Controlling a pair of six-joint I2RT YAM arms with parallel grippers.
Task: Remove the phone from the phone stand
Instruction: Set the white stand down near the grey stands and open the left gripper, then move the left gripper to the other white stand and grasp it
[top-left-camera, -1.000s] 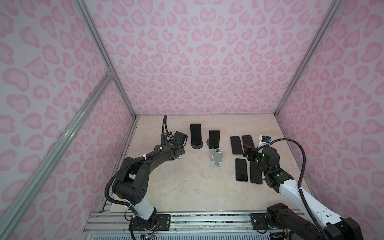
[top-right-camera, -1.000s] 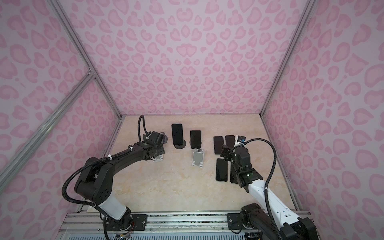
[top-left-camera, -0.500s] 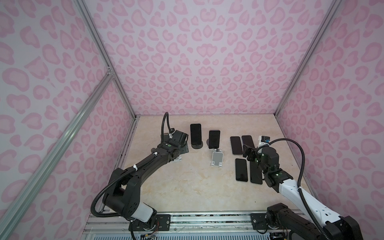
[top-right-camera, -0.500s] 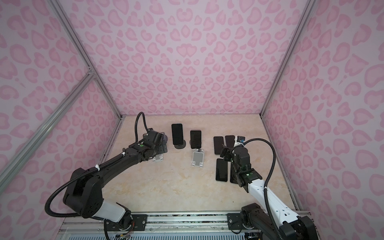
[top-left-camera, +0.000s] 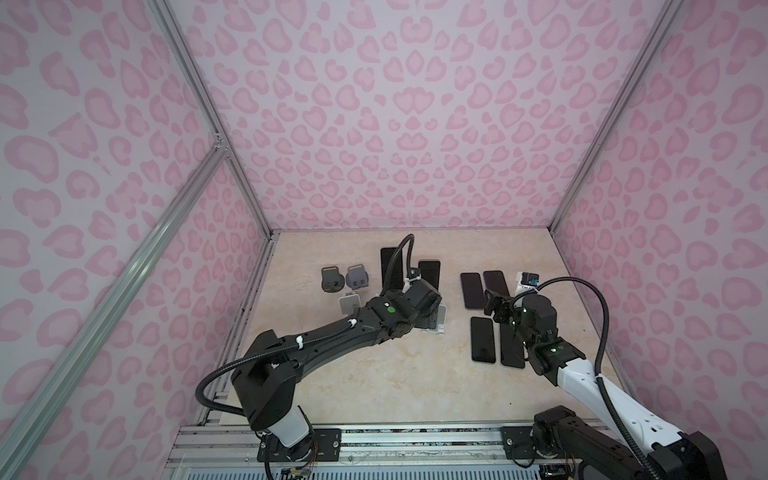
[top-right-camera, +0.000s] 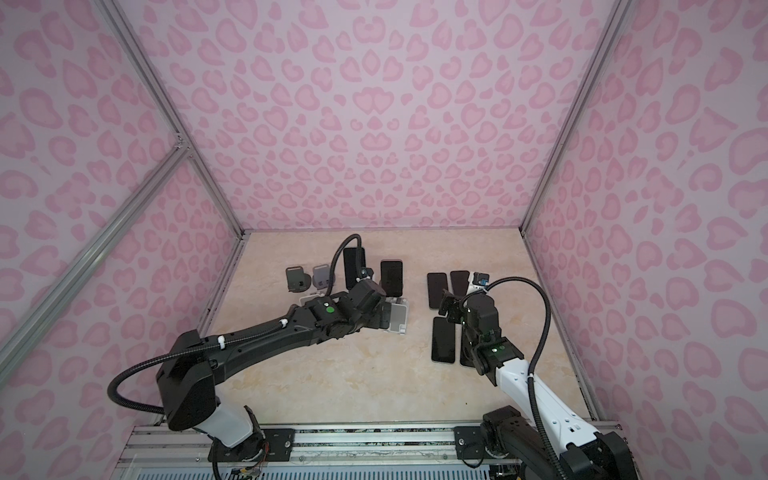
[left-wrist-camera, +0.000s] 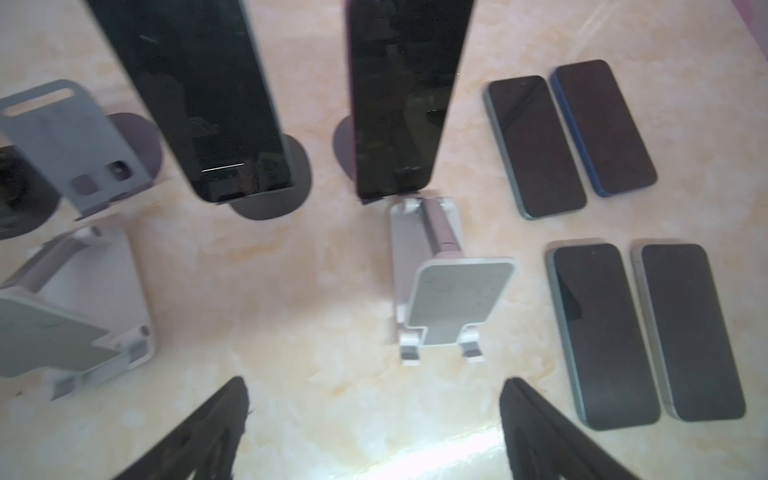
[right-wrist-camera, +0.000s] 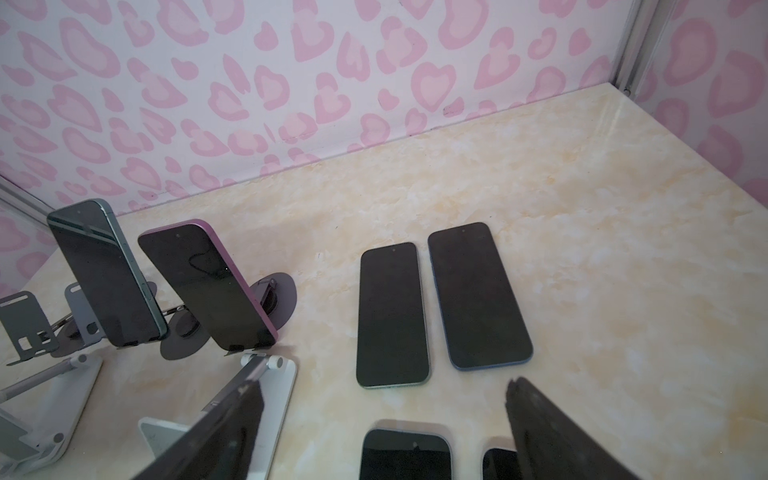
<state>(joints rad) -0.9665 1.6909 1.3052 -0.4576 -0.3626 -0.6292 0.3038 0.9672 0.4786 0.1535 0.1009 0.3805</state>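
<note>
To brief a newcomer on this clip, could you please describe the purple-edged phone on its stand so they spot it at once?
Near the pink back wall, two phones stand propped on dark round-based stands. The purple phone is the one nearer the four flat phones; its purple edge sets it apart from its green-edged neighbour.

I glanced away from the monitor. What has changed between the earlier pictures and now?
The left gripper swung right, from the empty stands at the left toward the white folding stand in the middle, and its jaws opened; whether it let anything go is unclear. The right gripper, open, stayed over the flat phones. The propped phones, that stand and the flat phones have not moved.
</note>
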